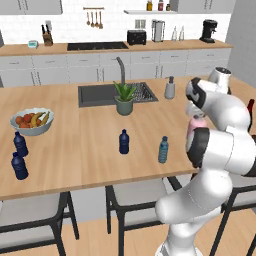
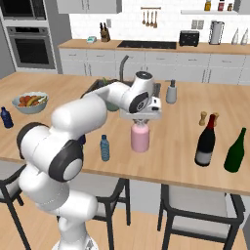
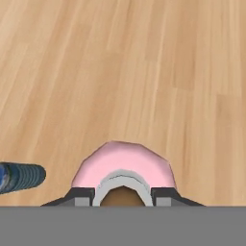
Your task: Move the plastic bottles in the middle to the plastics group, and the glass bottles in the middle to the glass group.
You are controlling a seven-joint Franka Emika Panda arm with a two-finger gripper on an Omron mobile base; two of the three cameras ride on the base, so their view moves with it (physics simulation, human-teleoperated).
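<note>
Jaws: I see my gripper [image 2: 140, 122] clamped on the pink bottle's [image 2: 140, 138] neck.
Teal bottle [image 2: 104, 148]: just left of the pink bottle, on the tabletop [image 2: 176, 146].

So the wooden bench [image 1: 75, 150] in front of me has a sink [image 1: 97, 95] set into it. Sitting on it: a fruit bowl [image 1: 32, 121], two navy bottles [image 1: 19, 155] near it, another navy bottle [image 1: 124, 142] mid-bench, a teal bottle [image 1: 163, 150] just beside that, a potted plant [image 1: 124, 99], a pink bottle [image 2: 140, 137], a wine bottle [image 2: 206, 141] and a green bottle [image 2: 235, 151].
</note>
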